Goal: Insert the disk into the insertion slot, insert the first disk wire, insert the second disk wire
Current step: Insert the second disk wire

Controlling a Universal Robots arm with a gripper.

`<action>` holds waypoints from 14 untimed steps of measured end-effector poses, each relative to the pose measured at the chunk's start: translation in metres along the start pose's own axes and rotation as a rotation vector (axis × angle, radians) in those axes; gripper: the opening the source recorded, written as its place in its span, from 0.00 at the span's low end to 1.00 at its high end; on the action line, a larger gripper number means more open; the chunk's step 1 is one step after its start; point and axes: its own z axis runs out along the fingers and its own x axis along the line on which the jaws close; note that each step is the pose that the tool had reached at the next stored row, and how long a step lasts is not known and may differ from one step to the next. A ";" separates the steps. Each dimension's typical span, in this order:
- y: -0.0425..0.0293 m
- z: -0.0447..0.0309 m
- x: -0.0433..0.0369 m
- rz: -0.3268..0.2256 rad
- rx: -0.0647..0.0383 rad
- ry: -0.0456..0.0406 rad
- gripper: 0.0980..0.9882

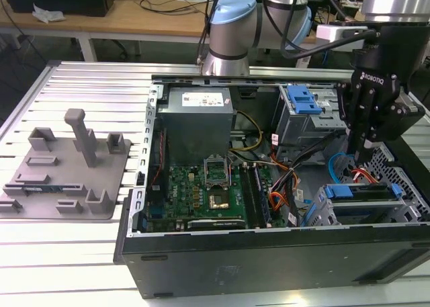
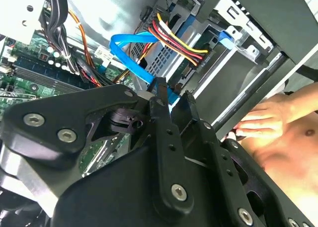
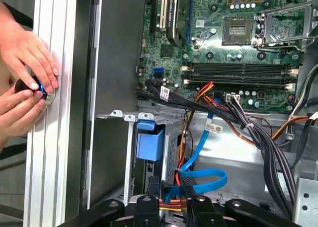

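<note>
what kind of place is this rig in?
Likely a robotics lab or workshop: an open computer case sits on a slotted aluminium table, the gripper is part open around a blue wire inside it, and wooden benches with cables stand behind.

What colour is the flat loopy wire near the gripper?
The flat wire is bright blue. It shows best in the second wrist view.

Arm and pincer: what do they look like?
Arm: silver tubes, light-blue joint caps, black cables alongside. Pincer: matte black, white lettering on the body. In the second wrist view, jointed link fingers with silver screw heads.
</note>
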 end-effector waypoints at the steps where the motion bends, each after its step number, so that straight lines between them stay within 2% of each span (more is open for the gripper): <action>1: 0.0000 0.0000 0.0000 0.000 0.000 0.0024 0.24; 14: -0.0019 0.0007 0.0000 0.000 0.000 0.0044 0.24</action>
